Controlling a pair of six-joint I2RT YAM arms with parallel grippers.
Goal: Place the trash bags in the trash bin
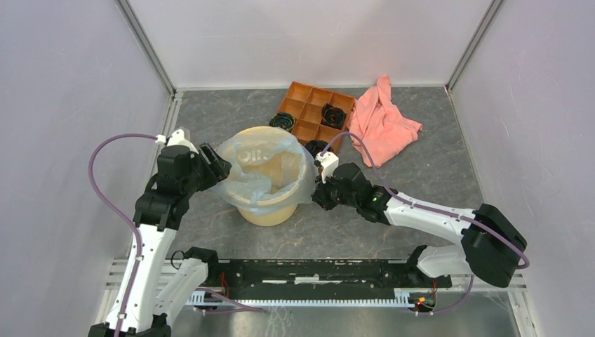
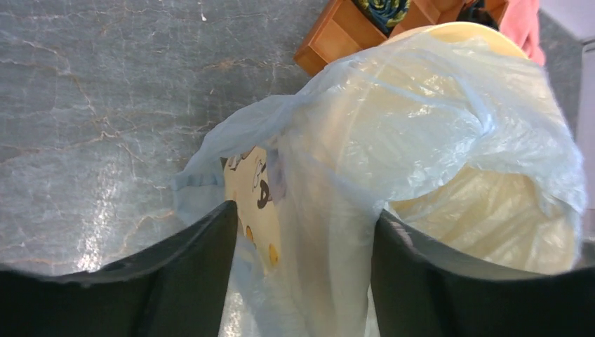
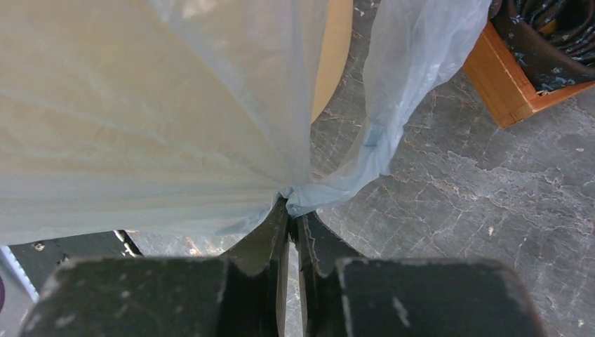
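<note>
The pale blue-grey trash bag (image 1: 263, 165) is spread over the mouth of the tan-yellow trash bin (image 1: 270, 210) at the table's middle left, its edges hanging down outside. My left gripper (image 1: 214, 165) is open at the bin's left rim. In the left wrist view its jaws (image 2: 303, 225) stand wide apart with the bag (image 2: 393, 140) and the bin's printed wall (image 2: 252, 189) between them. My right gripper (image 1: 317, 186) is at the bin's right side. In the right wrist view it (image 3: 292, 210) is shut on a bunched edge of the bag (image 3: 140, 105), beside the bin's wall (image 3: 333, 56).
An orange compartment tray (image 1: 309, 105) with black coiled items stands behind the bin; it also shows in the right wrist view (image 3: 505, 84). A pink cloth (image 1: 382, 119) lies to its right. Another black item (image 1: 316, 147) lies near the right gripper. Walls close in three sides.
</note>
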